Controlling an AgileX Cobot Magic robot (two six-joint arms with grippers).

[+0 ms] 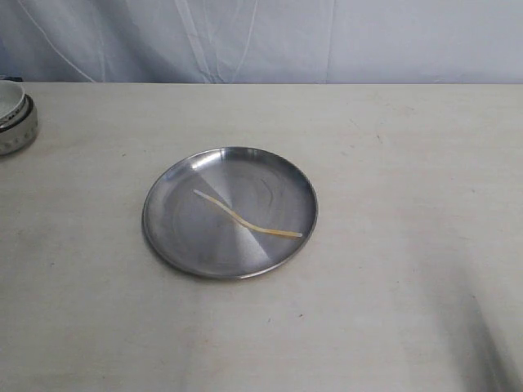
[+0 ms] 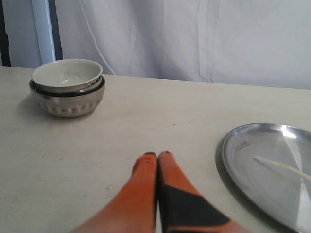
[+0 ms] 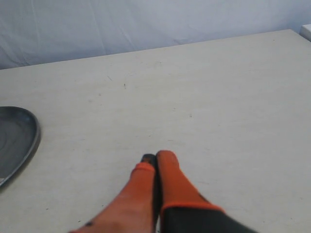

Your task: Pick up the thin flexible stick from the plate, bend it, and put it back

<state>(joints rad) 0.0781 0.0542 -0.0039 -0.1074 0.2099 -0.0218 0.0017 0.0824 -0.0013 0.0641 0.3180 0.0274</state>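
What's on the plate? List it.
Only the stick, slightly bent, lying across the plate. The table directly under the plate is covered and cannot be seen.

exterior: looking steeply down at plate (image 1: 188, 241), fairly near
wrists: skimming low over table (image 2: 146, 121), sharing plate rim

Tool (image 2: 158, 154) closed — stick (image 2: 282, 167) lies on plate (image 2: 237, 160).

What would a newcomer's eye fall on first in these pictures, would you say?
Central on the table, the shiny steel plate holds the thin pale stick, kinked mid-length. Stacked bowls stand at the exterior view's left edge. The orange left gripper and right gripper are both shut.
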